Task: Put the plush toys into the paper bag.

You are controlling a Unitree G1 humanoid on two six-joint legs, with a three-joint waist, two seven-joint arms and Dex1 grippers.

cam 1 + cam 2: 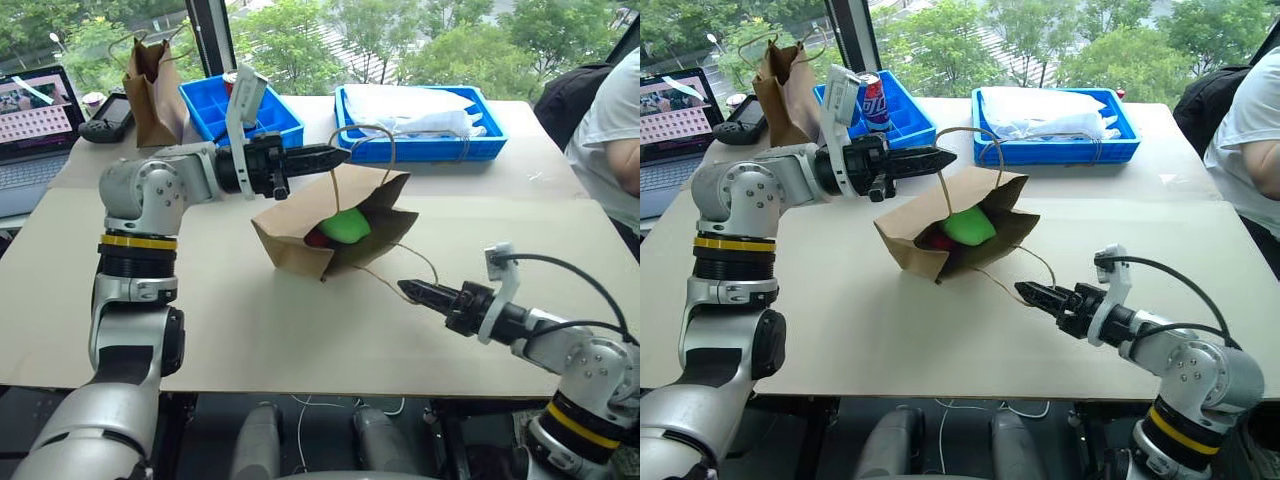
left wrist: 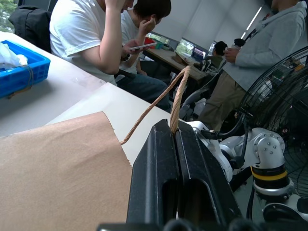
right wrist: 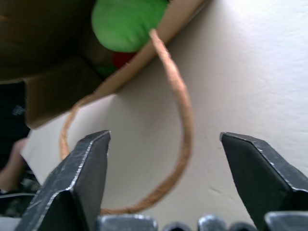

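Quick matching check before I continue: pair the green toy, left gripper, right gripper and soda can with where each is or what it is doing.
1. green toy
2. left gripper
3. right gripper
4. soda can

a. open, near the lower bag handle
b. in a blue bin
c. inside the paper bag
d. shut on the upper bag handle

Pairs: 1-c, 2-d, 3-a, 4-b

Your left gripper (image 1: 335, 153) is clamped shut, arm raised level; your right gripper (image 1: 408, 289) sits low, jaws apart.
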